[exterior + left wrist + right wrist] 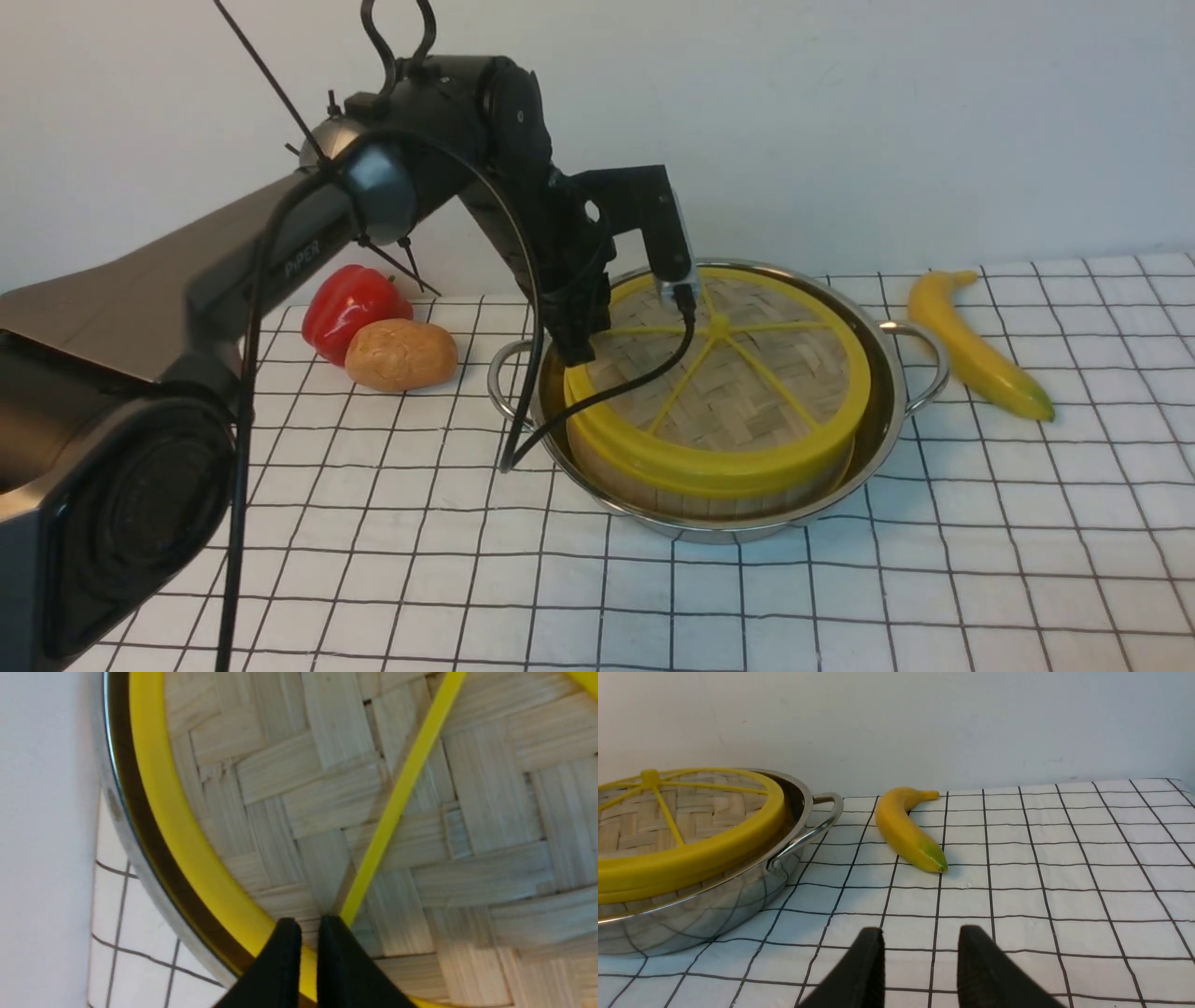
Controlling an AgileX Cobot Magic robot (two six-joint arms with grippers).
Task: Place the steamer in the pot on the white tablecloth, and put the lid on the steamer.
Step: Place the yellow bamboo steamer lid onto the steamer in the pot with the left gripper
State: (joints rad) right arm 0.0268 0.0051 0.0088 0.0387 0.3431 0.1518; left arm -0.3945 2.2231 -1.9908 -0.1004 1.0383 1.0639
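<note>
lid (724, 373) on steamer (709, 485) in pot (878, 439), mid tablecloth (840, 597) near back edge | left gripper (306, 926) nearly pinched shut, nothing gripped, at lid's rim | right gripper (920, 942) spread, empty | lid light, stiff; take a spoke

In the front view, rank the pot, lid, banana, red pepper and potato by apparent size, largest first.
1. pot
2. lid, slightly narrower than the pot
3. banana
4. red pepper and potato: look alike, and the potato partly hides the pepper, so no ranking.
</note>
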